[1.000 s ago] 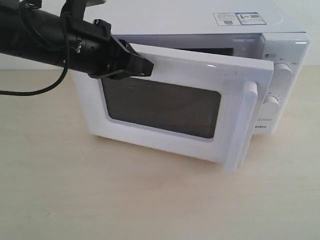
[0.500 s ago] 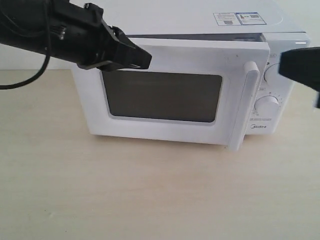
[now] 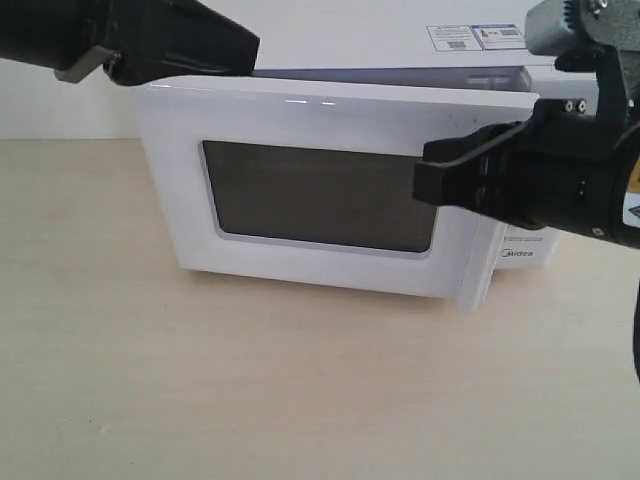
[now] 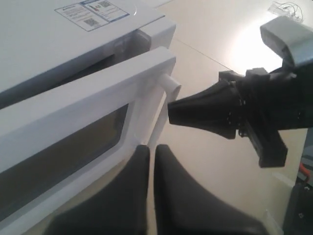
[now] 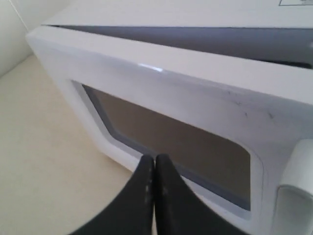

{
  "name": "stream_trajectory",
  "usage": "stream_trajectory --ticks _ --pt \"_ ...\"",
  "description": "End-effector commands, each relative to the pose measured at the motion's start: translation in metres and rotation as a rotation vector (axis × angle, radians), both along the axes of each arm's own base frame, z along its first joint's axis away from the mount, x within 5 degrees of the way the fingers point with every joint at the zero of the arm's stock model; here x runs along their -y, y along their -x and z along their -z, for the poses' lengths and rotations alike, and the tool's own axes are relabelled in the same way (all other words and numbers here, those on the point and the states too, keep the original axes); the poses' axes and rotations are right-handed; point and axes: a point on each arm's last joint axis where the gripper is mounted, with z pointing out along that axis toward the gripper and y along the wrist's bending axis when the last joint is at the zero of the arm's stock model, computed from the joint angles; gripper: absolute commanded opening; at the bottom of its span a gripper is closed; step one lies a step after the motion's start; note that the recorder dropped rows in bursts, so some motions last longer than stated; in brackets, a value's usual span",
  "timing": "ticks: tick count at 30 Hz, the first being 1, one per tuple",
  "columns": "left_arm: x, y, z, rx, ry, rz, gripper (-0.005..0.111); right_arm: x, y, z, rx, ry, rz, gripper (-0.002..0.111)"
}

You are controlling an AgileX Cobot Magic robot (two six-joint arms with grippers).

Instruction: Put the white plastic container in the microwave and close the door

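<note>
The white microwave [image 3: 380, 35] stands on the table with its door [image 3: 300, 110] swung almost to, a narrow dark gap left along the top edge [image 5: 195, 41]. The door's dark window [image 3: 320, 195] faces me. The white plastic container is hidden from every view. My left gripper [image 3: 248, 44] is shut and empty, up by the door's upper left corner; its tips [image 4: 149, 147] point past the handle [image 4: 157, 115]. My right gripper [image 3: 428, 186] is shut and empty, just in front of the door's handle side; its tips [image 5: 154, 158] sit by the window's upper right corner.
A light wooden table [image 3: 250, 380] spreads in front of and beside the microwave. Stickers [image 3: 475, 37] lie on its top. The right arm's body [image 3: 580, 180] covers the dial panel, with only the Midea label [image 3: 515, 258] showing below. A white wall is behind.
The door has swung from well ajar to nearly shut. My left gripper has risen and drawn back to the upper left. My right gripper has come in from the right, in front of the handle.
</note>
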Motion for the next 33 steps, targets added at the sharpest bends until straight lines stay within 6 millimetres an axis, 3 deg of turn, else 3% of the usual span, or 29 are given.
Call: stream_trajectory --ticks 1,10,19,33 --pt "-0.001 0.004 0.009 -0.032 -0.016 0.008 0.004 0.0 -0.004 -0.009 0.051 -0.107 0.013 0.0" --pt "0.0 0.012 0.009 -0.079 0.006 0.043 0.004 -0.002 -0.023 0.008 0.044 -0.095 0.107 0.0" --pt "-0.009 0.034 -0.011 -0.019 0.043 0.07 0.004 -0.008 -0.043 0.028 0.046 -0.129 0.175 0.0" --pt "-0.013 0.048 -0.018 -0.015 0.049 0.113 0.004 -0.018 -0.072 0.03 0.057 -0.126 0.238 0.0"
